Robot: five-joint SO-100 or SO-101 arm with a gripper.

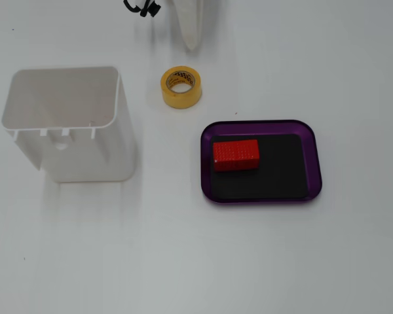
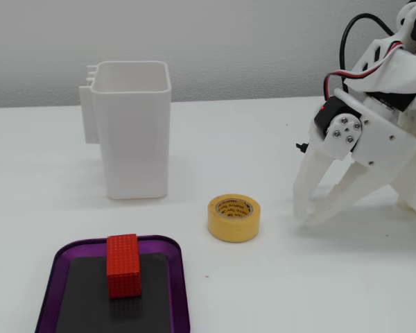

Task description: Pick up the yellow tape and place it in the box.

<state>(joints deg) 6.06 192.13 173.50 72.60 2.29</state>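
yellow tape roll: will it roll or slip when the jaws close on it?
The yellow tape lies flat on the table, hole up, so it probably won't roll; a push would more likely slide it. The outer face looks smooth and curved, so it could slip. It looks stiff and light.

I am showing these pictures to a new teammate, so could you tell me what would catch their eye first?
The bright red textured block stands out most, lying in the shallow purple tray with a black floor, toward the tray's left end in the fixed view from above. Next comes the small roll of yellow tape, lying flat on the white table between the tall white plastic container and the white robot hand, whose two fingers are closed, apart from the roll.
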